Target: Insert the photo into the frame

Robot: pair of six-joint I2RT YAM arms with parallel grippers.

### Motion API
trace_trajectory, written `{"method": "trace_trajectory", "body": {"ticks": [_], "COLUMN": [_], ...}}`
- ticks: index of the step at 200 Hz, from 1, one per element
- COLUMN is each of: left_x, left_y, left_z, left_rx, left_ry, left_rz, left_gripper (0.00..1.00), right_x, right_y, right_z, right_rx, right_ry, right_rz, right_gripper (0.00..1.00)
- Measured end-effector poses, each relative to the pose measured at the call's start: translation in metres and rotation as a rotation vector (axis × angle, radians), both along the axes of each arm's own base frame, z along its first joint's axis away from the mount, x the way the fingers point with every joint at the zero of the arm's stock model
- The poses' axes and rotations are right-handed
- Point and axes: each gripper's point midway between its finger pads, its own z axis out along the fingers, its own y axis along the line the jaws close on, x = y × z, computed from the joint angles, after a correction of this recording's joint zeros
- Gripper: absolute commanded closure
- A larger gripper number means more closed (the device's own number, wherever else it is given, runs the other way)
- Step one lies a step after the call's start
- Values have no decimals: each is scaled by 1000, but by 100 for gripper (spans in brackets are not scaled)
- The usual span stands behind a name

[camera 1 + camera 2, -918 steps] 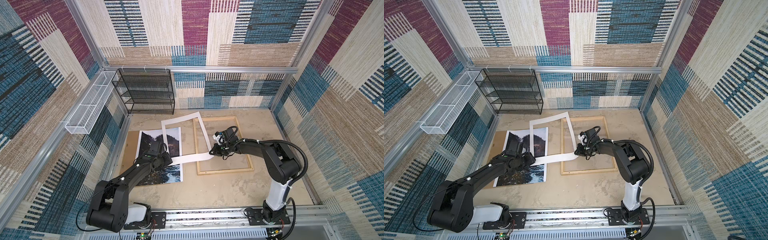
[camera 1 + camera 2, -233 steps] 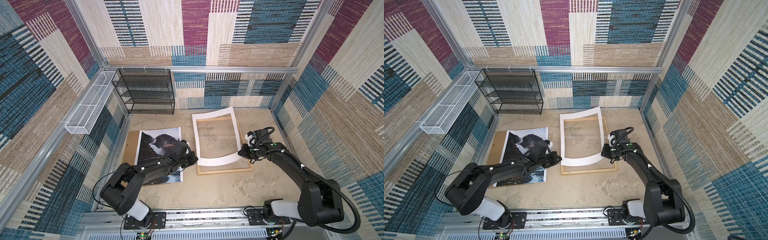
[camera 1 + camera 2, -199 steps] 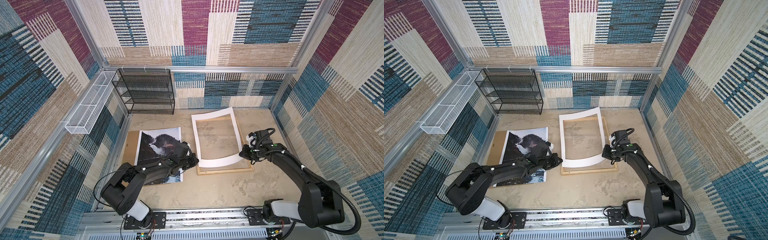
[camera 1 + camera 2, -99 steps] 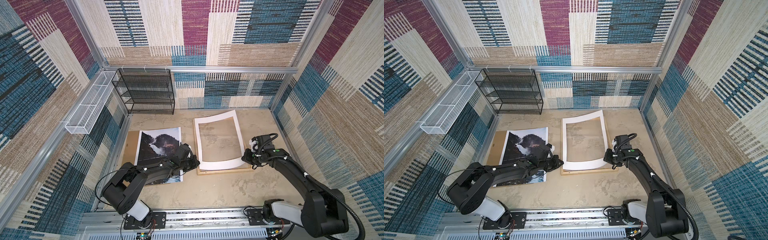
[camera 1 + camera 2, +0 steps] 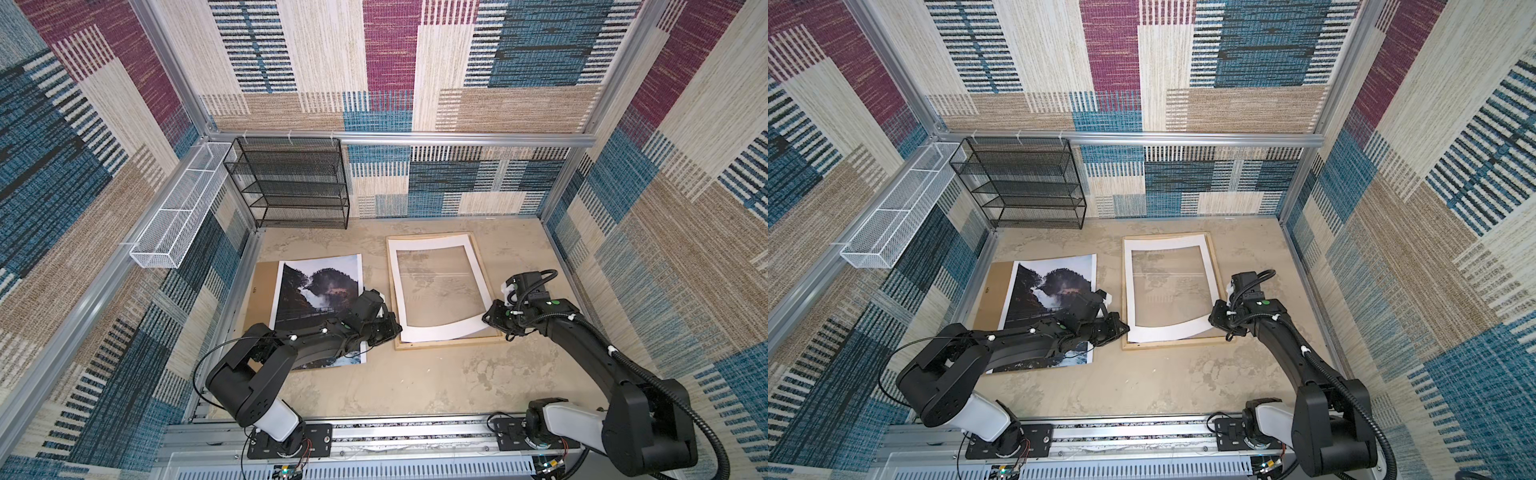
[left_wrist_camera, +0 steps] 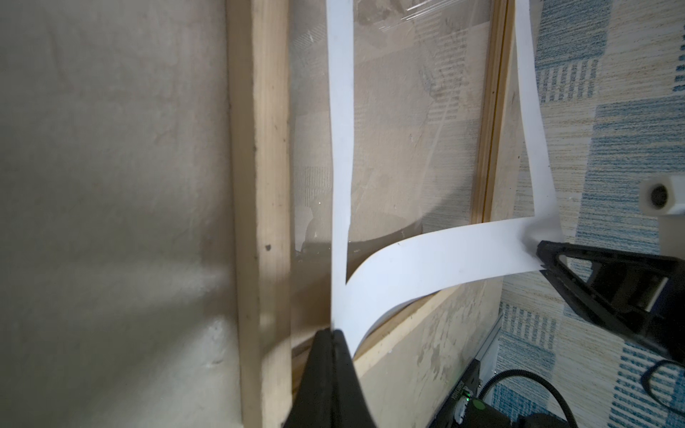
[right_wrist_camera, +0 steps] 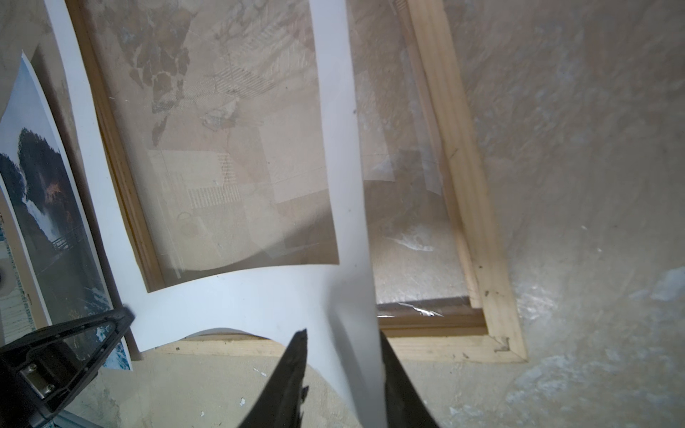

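The photo (image 5: 316,291) (image 5: 1046,291) (image 7: 40,185), a dark waterfall print, lies face up on the left of the table. The frame (image 5: 449,345) (image 5: 1175,343) (image 6: 259,148) (image 7: 470,185), pale wood with a clear pane, lies flat to its right. A white mat (image 5: 432,243) (image 5: 1167,240) (image 6: 444,252) (image 7: 241,300) rests over the frame, bowed up along its near edge. My left gripper (image 5: 397,330) (image 5: 1126,328) (image 6: 331,331) is shut on the mat's near left corner. My right gripper (image 5: 487,320) (image 5: 1212,319) (image 7: 343,333) is open, with the mat's near right corner between its parted fingers.
A brown backing board (image 5: 262,291) (image 5: 990,291) lies under the photo. A black wire shelf (image 5: 291,183) stands at the back left and a white wire basket (image 5: 178,216) hangs on the left wall. Patterned walls close in on three sides.
The mat was carried from the left and lowered over the frame. In the last half second my right gripper's jaws have parted around the mat corner. The left gripper stays shut.
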Motion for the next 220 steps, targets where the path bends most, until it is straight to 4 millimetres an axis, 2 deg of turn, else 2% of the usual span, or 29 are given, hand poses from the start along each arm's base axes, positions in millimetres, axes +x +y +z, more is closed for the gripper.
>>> {"method": "trace_trajectory", "body": {"ticks": [18, 52, 122, 162, 220], "left_x": [0, 0, 2, -1, 0], "left_y": [0, -1, -6, -3, -4], "left_z": [0, -2, 2, 1, -7], "left_rx": [1, 2, 25, 47, 64], "left_ry": [0, 2, -6, -11, 10], "left_rz": [0, -1, -54, -72, -75], "left_gripper": [100, 100, 100, 100, 100], "right_x": [0, 1, 6, 9, 15], "right_y": [-1, -7, -29, -39, -39], "right_z": [2, 5, 23, 31, 37], "right_rx": [-5, -26, -66, -80, -72], "right_ry": [-6, -20, -91, -122, -151], "right_rz": [-6, -31, -138, -180, -185], "right_gripper": [51, 48, 30, 30, 30]}}
